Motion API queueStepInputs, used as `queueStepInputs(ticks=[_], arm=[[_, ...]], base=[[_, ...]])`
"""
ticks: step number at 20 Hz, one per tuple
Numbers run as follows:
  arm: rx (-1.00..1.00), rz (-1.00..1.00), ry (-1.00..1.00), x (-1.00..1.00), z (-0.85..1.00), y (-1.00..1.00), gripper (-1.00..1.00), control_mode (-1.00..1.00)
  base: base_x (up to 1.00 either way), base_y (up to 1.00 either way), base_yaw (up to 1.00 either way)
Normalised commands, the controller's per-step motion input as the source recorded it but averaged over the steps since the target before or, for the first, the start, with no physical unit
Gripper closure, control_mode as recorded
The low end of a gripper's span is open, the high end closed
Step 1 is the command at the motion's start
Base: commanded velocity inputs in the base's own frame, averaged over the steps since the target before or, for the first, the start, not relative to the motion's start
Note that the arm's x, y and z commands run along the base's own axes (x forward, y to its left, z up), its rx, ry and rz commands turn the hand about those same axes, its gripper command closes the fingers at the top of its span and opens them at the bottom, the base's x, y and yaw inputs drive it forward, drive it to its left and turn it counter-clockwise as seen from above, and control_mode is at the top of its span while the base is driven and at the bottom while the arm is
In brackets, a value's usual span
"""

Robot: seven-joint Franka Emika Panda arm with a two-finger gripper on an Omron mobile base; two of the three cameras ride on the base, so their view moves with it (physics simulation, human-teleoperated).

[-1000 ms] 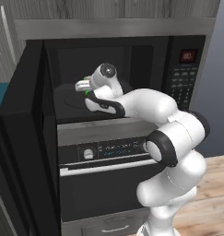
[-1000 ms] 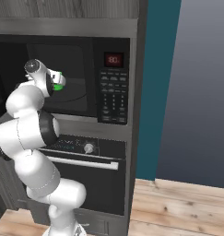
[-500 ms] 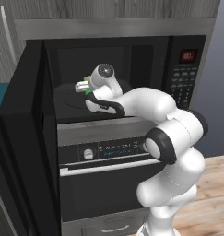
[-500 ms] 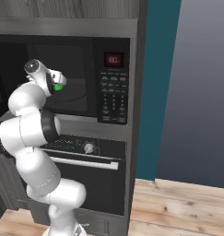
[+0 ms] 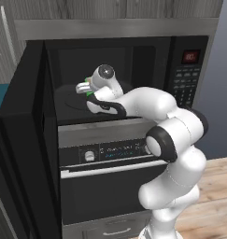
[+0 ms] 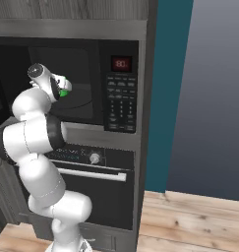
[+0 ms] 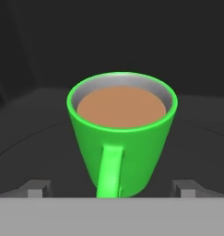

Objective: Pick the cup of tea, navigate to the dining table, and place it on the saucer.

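The cup of tea (image 7: 122,138), a bright green mug with brown liquid, stands upright on the dark turntable inside the microwave, handle facing the hand camera. My gripper (image 7: 112,188) is open, with one grey fingertip (image 7: 37,186) on each side of the cup's base, apart from its wall. In the left base view the gripper (image 5: 82,87) reaches into the microwave cavity, and a sliver of the green cup (image 5: 90,94) shows by it. The right base view shows the cup (image 6: 64,93) just beyond the hand. The dining table and saucer are out of view.
The microwave door (image 5: 21,140) hangs open at the left. Its control panel (image 6: 120,101) is on the right, and an oven (image 5: 105,186) sits below. A teal wall (image 6: 165,98) and wooden floor (image 6: 190,221) lie to the right.
The arm has shifted slightly to the left, bringing the hand a little closer around the cup. The cup has not moved.
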Motion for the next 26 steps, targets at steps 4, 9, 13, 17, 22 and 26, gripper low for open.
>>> queueStepInputs(ticks=[4,9,13,17,22,26], arm=[[0.0,0.0,0.0,0.05,-0.03,0.0,-1.0,-1.0],[0.0,0.0,0.0,0.0,0.0,0.0,-1.0,-1.0],[0.0,0.0,0.0,0.0,0.0,0.0,1.0,-1.0],[0.0,0.0,0.0,0.0,0.0,0.0,1.0,-1.0],[0.0,0.0,0.0,0.0,0.0,0.0,1.0,-1.0],[0.0,0.0,0.0,0.0,0.0,0.0,1.0,-1.0]], base=[[0.0,0.0,0.0],[0.0,0.0,0.0],[0.0,0.0,0.0],[0.0,0.0,0.0],[0.0,0.0,0.0],[0.0,0.0,0.0]])
